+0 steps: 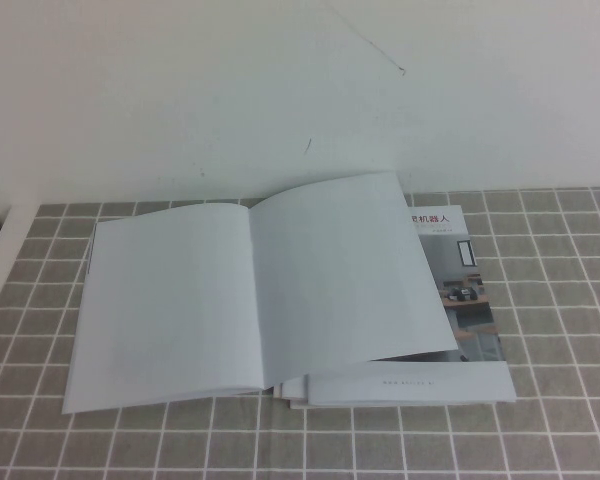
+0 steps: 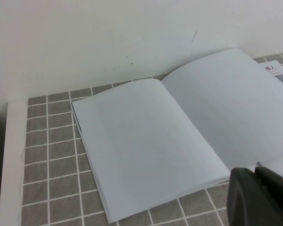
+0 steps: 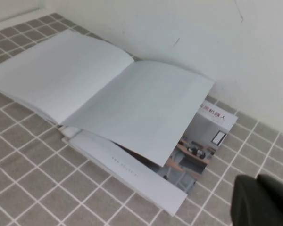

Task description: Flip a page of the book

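The book (image 1: 170, 300) lies open on the grey tiled table, both facing pages blank white. Its right-hand sheet, the page (image 1: 345, 270), arches up a little and overhangs to the right; no print shows on it. The book also shows in the left wrist view (image 2: 146, 136) and the right wrist view (image 3: 70, 75). Neither gripper shows in the high view. My left gripper (image 2: 257, 188) hovers shut and empty near the book's front edge. My right gripper (image 3: 257, 195) hovers shut and empty over bare tiles, off the book's right side.
Under the book's right half lies a brochure (image 1: 460, 290) with red Chinese characters and a room photo, also in the right wrist view (image 3: 203, 150). A white wall (image 1: 280, 90) rises right behind. The table's white edge (image 1: 0, 260) runs along the left.
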Available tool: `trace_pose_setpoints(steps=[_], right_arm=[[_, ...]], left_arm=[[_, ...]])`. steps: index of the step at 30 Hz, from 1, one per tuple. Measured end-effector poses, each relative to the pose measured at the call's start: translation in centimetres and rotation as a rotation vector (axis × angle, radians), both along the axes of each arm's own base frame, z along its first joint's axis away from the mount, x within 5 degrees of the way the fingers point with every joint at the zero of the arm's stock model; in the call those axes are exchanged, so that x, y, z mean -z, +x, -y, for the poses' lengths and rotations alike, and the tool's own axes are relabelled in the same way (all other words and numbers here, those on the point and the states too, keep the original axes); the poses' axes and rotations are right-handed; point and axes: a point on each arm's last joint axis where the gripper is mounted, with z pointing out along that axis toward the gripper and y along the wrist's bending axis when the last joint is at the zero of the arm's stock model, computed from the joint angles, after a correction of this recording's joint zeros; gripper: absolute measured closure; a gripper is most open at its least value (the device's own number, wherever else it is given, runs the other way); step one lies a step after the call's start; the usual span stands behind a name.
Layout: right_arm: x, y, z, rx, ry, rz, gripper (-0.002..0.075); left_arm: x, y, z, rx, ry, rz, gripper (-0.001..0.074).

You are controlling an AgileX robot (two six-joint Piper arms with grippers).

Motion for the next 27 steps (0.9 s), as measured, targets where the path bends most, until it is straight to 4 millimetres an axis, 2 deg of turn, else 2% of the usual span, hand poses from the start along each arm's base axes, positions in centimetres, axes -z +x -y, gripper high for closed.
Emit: trace_pose_setpoints(steps=[13,21,24,27], right_arm=[[5.2,0.6,-0.3,0.001,-0.052,-0.152,0.0728],[7.5,0.6,-0.3,0.001,-0.078,-0.220,0.0728],[8.3,0.6,-0.3,0.001,-0.086,-0.242,0.0728],[8.8,0.6,-0.2,0.001,-0.092,-0.257,0.0728]], left_arm=[[0.3,0.3,0.0,-0.005,-0.008,-0.017,0.0738],[0.5,0.3,0.0,-0.005,-0.009,-0.023,0.0738],[1.4,0.2,-0.1,-0.005,0.018,-0.023,0.0738],[3.6,0.0,-0.5,-0.031,0.076,-0.015,0.0738]])
